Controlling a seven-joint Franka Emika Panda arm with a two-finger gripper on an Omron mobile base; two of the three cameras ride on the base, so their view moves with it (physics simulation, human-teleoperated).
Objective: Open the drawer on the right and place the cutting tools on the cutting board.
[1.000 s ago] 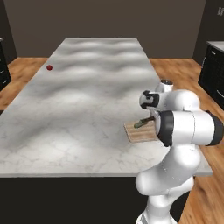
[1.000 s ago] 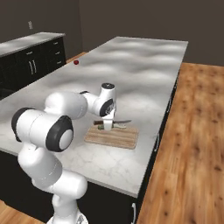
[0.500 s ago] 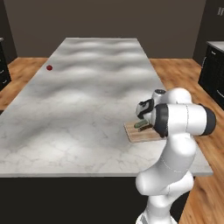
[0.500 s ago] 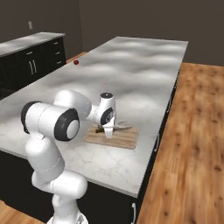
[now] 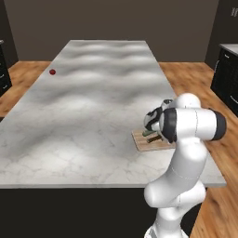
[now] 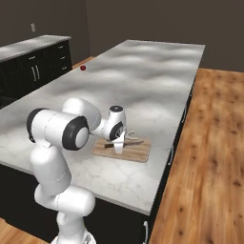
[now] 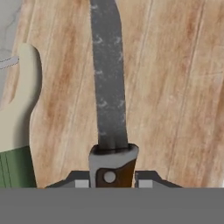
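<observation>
fingers (image 7: 113, 183): clamped on knife (image 7: 108, 87) handle | knife over cutting board (image 7: 175, 87), beside green-handled tool (image 7: 15, 131) | no readable writing

- A home kitchen: a long marble-topped island counter (image 5: 93, 107) on a wood plank floor (image 6: 214, 143).
- Black drawer cabinets (image 6: 38, 66) line the dark wall.
- A cutting board (image 6: 136, 151) with a knife (image 7: 107, 87).
</observation>
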